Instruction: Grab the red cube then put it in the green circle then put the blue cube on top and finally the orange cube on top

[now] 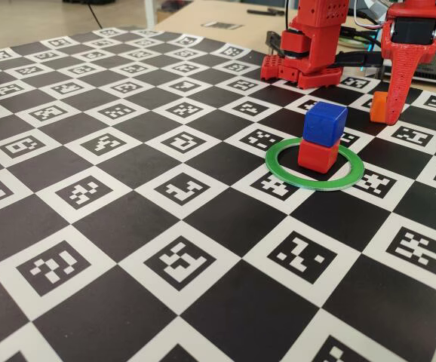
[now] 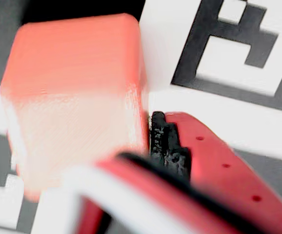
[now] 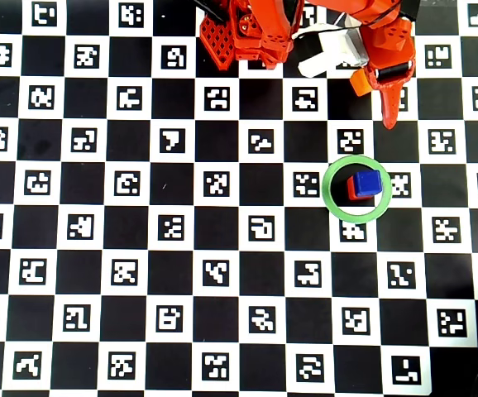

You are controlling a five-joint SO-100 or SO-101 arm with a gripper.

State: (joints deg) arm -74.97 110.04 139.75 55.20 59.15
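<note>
Fingers (image 2: 172, 146) beside orange cube (image 2: 77, 97); blue cube (image 1: 324, 122) atop red cube (image 1: 317, 155).

I work in what looks like a robotics lab: under me lies a checkered marker board (image 1: 165, 226), and at twelve o'clock in the fixed view a wooden desk (image 1: 218, 19) carries cables (image 1: 365, 19).

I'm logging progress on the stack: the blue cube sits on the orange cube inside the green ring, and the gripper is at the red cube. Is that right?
The colours are swapped. In the fixed view the blue cube sits on the red cube inside the green ring, and the gripper is at the orange cube, with one finger against its side in the wrist view.
</note>
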